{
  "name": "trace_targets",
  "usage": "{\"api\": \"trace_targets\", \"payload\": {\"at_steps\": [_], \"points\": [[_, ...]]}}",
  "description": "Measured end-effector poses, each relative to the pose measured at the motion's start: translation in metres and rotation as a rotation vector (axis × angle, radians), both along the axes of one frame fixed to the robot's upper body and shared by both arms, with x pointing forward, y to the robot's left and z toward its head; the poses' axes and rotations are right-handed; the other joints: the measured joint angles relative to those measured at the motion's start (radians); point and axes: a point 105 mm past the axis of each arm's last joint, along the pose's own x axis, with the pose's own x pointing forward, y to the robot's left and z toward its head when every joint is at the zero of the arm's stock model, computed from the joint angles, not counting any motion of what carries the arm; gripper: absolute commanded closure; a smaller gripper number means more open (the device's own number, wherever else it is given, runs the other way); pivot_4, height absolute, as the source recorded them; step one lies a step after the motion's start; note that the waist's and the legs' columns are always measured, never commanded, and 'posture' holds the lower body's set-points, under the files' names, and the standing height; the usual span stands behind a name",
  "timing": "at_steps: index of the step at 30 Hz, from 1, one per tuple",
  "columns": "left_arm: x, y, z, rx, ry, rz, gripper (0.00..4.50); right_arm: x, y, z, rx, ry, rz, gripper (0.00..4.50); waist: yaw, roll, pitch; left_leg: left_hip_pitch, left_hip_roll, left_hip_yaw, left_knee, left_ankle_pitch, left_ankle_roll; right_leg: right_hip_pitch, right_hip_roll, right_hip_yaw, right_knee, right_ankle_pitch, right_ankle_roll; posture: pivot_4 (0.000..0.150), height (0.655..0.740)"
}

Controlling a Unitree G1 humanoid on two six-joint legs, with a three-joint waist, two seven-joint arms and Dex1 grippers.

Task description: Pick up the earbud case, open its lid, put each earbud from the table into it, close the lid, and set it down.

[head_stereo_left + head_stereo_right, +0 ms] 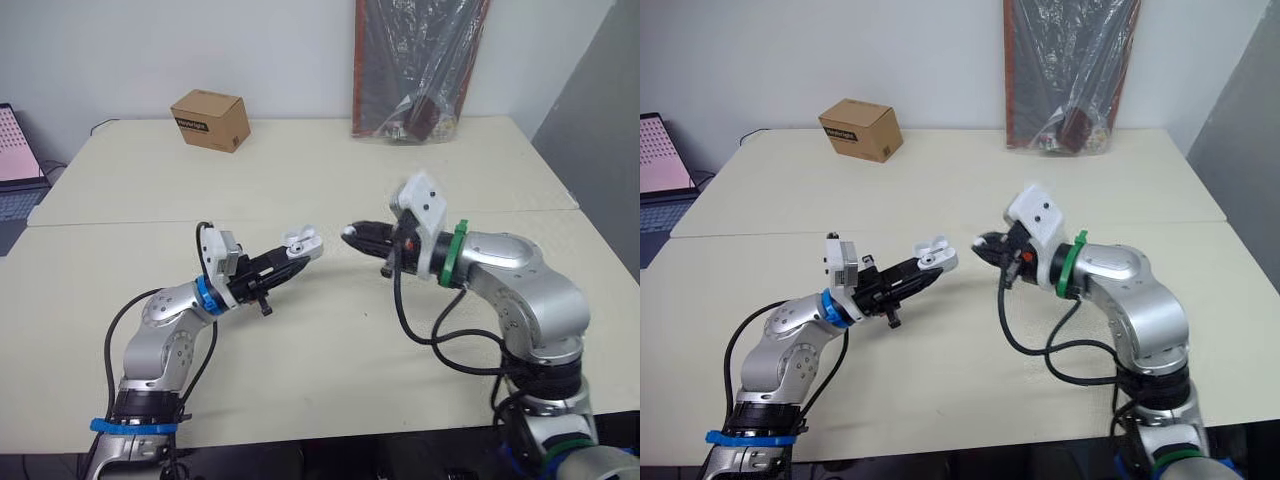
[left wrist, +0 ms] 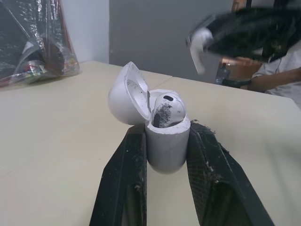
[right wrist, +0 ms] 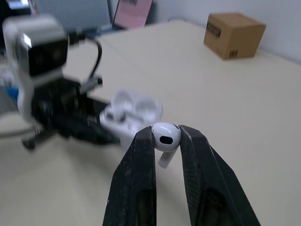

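Observation:
My left gripper (image 1: 297,252) is shut on the white earbud case (image 2: 167,141), held above the table with its lid (image 2: 128,94) swung open. One white earbud (image 2: 168,109) sits in the case. My right gripper (image 3: 165,136) is shut on a second white earbud (image 3: 164,139), stem hanging down. It hovers just right of the case (image 1: 301,241), a short gap apart, fingertips (image 1: 352,236) pointing at it. In the right wrist view the open case (image 3: 129,115) lies just beyond the held earbud.
A brown cardboard box (image 1: 210,119) stands at the table's back left. A dark item in a plastic bag (image 1: 418,65) leans on the wall at the back. A laptop (image 1: 15,165) sits off the far left. A seam (image 1: 120,221) joins two tables.

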Motion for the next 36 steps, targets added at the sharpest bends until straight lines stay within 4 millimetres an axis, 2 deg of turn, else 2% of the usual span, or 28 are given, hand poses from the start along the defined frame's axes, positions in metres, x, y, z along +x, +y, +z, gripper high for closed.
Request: {"api": "trace_targets", "payload": {"at_steps": [2,5,16,23,36], "points": [[0.001,-0.001,0.003,-0.006,-0.014,-0.004,3.69,0.0,0.005,0.009,0.042,0.004,0.003,4.12,0.0,0.0,0.0,0.0,0.0,0.0,0.0,0.0,0.0,0.0,0.0,0.0,0.0,0.0,0.0,0.15,0.74],[0.002,-0.001,0.001,-0.007,-0.006,-0.006,3.69,0.0,0.009,0.01,0.06,0.017,0.007,4.12,0.0,0.0,0.0,-0.001,0.0,0.0,-0.001,0.0,0.0,0.0,-0.001,0.0,-0.001,0.0,0.0,0.15,0.74],[0.005,-0.004,0.009,-0.001,-0.033,-0.028,3.69,0.005,0.022,-0.003,0.012,0.044,-0.002,4.12,-0.002,0.0,0.0,-0.001,0.0,0.0,-0.001,0.0,0.0,-0.001,0.0,0.0,-0.001,0.0,0.0,0.15,0.74],[0.005,-0.005,0.009,-0.001,-0.033,-0.028,3.69,0.01,0.02,-0.008,-0.025,0.027,-0.032,4.12,-0.002,0.0,0.0,-0.001,0.0,0.0,-0.001,0.0,0.0,-0.001,0.0,0.0,-0.001,0.0,0.0,0.15,0.74],[0.005,-0.006,0.01,-0.012,-0.032,-0.031,3.69,0.009,0.024,-0.018,-0.097,0.005,-0.031,4.12,-0.002,0.0,0.0,-0.001,0.0,0.0,-0.001,0.0,0.0,-0.001,0.0,0.0,-0.001,0.0,0.0,0.15,0.74]]}}
